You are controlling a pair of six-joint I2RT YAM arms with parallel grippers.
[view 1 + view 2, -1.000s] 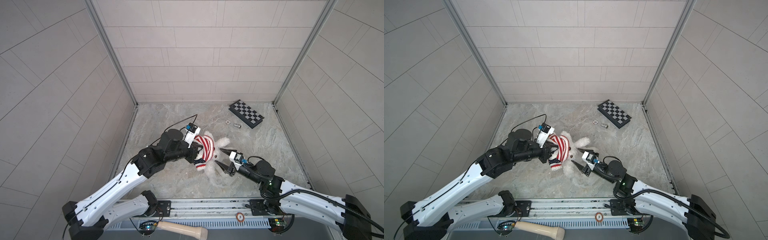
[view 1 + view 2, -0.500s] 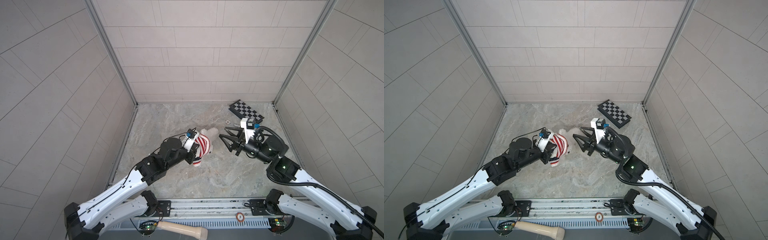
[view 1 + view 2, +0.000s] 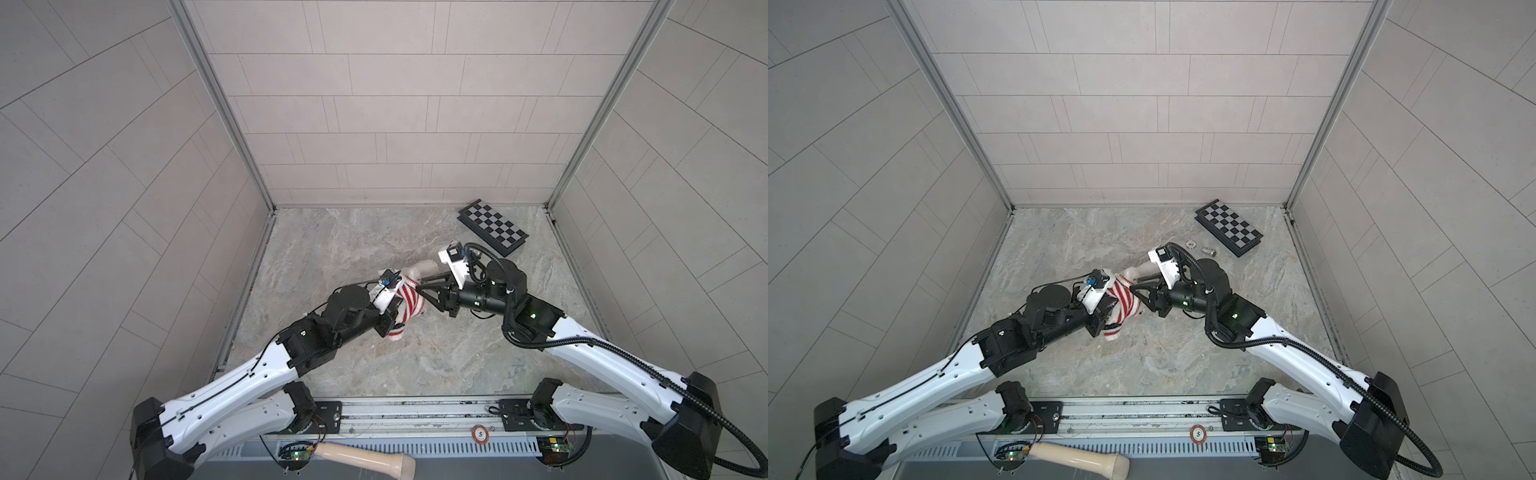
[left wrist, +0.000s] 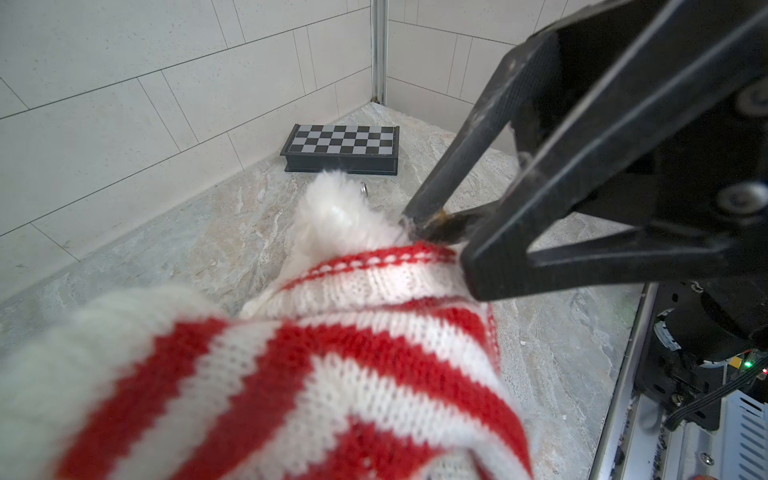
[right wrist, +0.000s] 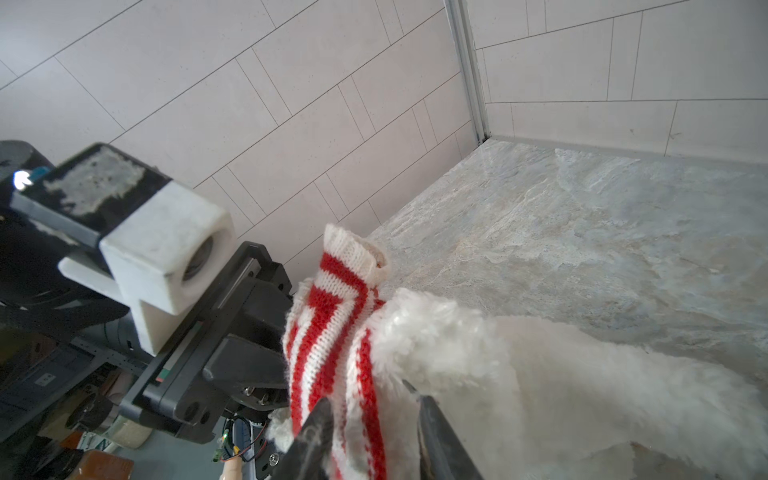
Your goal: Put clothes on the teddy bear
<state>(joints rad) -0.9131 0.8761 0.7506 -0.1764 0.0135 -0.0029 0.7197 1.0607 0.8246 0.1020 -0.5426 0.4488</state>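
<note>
Near the chessboard [image 3: 492,226], left gripper [image 3: 394,318] and right gripper [image 4: 436,230] pinch sweater [image 4: 374,332] on teddy bear [image 5: 540,374].

R gripper [image 5: 372,401] moved in onto bear [image 5: 519,374], jaws narrowing round sweater [image 5: 328,316] hem

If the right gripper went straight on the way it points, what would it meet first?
The striped sweater on the teddy bear: its hem sits between the fingers, though whether they touch it yet is unclear.
</note>
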